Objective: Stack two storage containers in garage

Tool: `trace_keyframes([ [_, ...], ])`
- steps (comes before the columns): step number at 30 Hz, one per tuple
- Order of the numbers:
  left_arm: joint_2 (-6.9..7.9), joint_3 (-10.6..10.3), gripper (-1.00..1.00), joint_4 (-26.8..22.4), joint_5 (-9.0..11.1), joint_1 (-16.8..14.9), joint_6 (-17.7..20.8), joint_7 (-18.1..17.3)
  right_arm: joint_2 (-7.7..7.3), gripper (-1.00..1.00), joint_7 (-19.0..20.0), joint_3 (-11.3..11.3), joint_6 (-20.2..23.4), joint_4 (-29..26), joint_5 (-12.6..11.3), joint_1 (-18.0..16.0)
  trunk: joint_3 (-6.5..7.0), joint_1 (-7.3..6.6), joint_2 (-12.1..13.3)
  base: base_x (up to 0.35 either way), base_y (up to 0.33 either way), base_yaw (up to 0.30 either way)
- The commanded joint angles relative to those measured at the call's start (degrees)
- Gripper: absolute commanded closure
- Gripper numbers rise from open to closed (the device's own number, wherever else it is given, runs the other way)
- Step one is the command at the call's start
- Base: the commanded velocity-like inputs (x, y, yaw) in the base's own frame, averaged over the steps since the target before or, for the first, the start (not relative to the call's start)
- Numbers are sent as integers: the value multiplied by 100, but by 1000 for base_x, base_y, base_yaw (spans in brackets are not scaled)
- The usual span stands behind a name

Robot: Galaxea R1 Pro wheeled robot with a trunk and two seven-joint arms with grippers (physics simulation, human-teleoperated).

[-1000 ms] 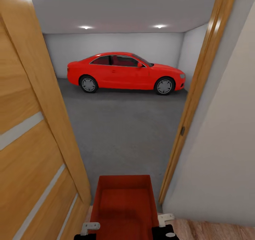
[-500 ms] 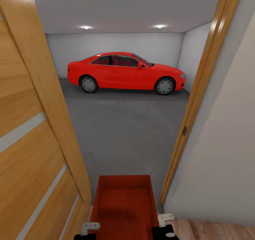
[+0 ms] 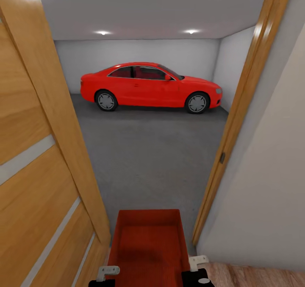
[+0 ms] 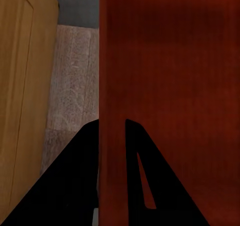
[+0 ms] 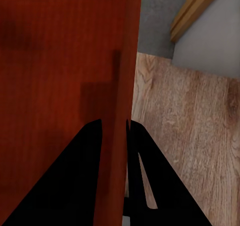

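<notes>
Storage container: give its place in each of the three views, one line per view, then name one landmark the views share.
Head view: the storage container sits bottom centre, open top up, between the open door and the door frame.
Left wrist view: its red wall fills the right side, the left tool straddling its edge.
Right wrist view: its wall fills the left side, the right tool straddling its edge.
Shared landmark: the grey garage floor.

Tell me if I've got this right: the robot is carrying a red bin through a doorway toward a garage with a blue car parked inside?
Nearly right, but the car is red, not blue, as the head view shows. The rest holds: both hands grip the red bin at the doorway, with the grey garage floor ahead.
</notes>
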Motion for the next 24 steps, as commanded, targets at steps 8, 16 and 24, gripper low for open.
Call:
trace_keyframes([
  [8, 29, -44, 100, -21, 31, -42, -109, 1, -18, 100, -18, 11, -2, -31, 39, 4, -9, 2, -8, 2, 1, 0],
  [16, 29, -44, 100, -21, 32, -42, -76, -3, -6, 100, -18, -58, -2, -17, 107, 4, -9, 2, -8, 0, 0, 0],
  [24, 29, -44, 100, -21, 32, -42, -76, -3, -3, 100, -18, -74, -2, -17, 124, 4, -9, 2, -8, 0, 0, 0],
])
